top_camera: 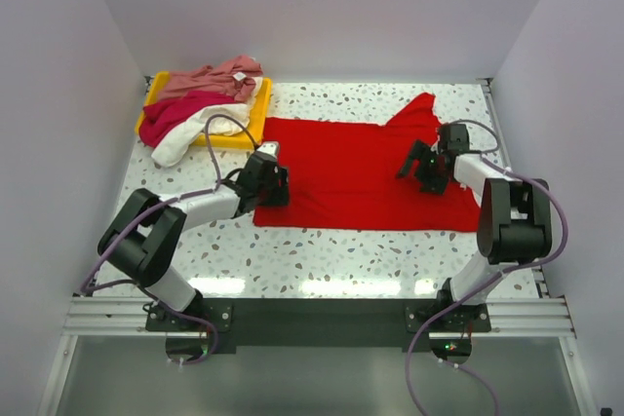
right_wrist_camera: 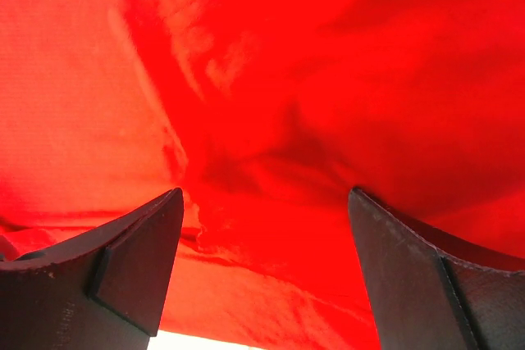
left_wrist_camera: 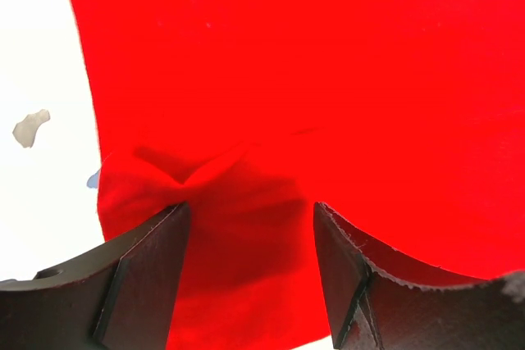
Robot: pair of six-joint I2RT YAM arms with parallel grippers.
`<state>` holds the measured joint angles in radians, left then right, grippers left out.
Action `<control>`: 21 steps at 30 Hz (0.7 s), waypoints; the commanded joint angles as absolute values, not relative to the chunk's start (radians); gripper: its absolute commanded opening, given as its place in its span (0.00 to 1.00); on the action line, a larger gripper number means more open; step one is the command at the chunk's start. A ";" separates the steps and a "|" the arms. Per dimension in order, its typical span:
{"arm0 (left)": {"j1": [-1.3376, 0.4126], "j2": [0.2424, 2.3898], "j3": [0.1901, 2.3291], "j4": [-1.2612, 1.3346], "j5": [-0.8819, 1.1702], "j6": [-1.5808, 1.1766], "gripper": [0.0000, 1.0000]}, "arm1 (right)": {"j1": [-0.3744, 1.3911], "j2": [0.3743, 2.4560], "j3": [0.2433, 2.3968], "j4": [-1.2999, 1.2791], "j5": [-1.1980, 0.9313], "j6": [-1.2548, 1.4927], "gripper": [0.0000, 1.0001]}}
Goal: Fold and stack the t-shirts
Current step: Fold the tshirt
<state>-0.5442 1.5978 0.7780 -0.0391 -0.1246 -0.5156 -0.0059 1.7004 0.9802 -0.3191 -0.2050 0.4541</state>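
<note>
Bright red soft cloth t-shirt (top_camera: 361, 177) laid flat mid-frame on speckled worktop (top_camera: 322, 255), ready for folding. Left gripper (top_camera: 280, 187) at its frame-left edge, right gripper (top_camera: 416, 169) nearer its right. Fingers apart on both, straddling bunched cloth, seemingly to pinch it.

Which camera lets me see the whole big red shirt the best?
The top external view: the red t-shirt shows whole there, spread out on the table. The left wrist view shows only a puckered patch and one edge. The right wrist view shows only wrinkled red cloth close up.
</note>
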 commanded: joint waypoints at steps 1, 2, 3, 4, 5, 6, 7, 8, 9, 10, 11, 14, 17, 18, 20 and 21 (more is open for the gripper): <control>-0.528 1.614 0.752 0.038 -0.110 -0.537 0.67 | -0.074 1.704 0.931 -0.356 -0.146 0.448 0.86; -0.516 1.618 0.747 0.040 -0.110 -0.537 0.67 | -0.092 1.719 0.933 -0.360 -0.137 0.443 0.86; -0.509 1.623 0.736 0.044 -0.107 -0.537 0.67 | -0.103 1.726 0.934 -0.364 -0.130 0.434 0.86; -0.502 1.623 0.726 0.052 -0.103 -0.537 0.67 | -0.107 1.729 0.939 -0.364 -0.123 0.431 0.86; -0.493 1.623 0.716 0.060 -0.089 -0.537 0.67 | -0.112 1.732 0.942 -0.367 -0.117 0.426 0.86; -0.474 1.620 0.695 0.080 -0.083 -0.537 0.67 | -0.115 1.735 0.956 -0.373 -0.109 0.411 0.86; -0.468 1.621 0.687 0.089 -0.071 -0.534 0.67 | -0.115 1.736 0.963 -0.379 -0.104 0.407 0.86; -0.463 1.620 0.681 0.095 -0.071 -0.531 0.67 | -0.115 1.738 0.972 -0.383 -0.095 0.403 0.86; -0.463 1.624 0.678 0.100 -0.071 -0.529 0.67 | -0.115 1.746 0.995 -0.403 -0.081 0.391 0.86; -0.463 1.624 0.678 0.101 -0.063 -0.526 0.67 | -0.115 1.749 1.008 -0.414 -0.074 0.387 0.86; -0.463 1.626 0.678 0.107 -0.057 -0.525 0.67 | -0.115 1.752 1.023 -0.426 -0.074 0.382 0.85; -0.465 1.612 0.684 0.126 -0.011 -0.525 0.67 | -0.115 1.715 1.035 -0.440 -0.094 0.368 0.85; -0.469 1.569 0.710 0.092 -0.011 -0.523 0.67 | -0.115 1.620 1.017 -0.471 -0.048 0.365 0.86; -0.471 1.559 0.716 0.081 -0.017 -0.523 0.67 | -0.115 1.600 1.011 -0.503 -0.023 0.361 0.86; -0.471 1.533 0.729 0.063 -0.032 -0.523 0.68 | -0.135 1.548 1.005 -0.535 0.014 0.356 0.88; -0.471 1.505 0.729 0.052 -0.034 -0.523 0.69 | -0.146 1.534 1.002 -0.570 0.021 0.353 0.89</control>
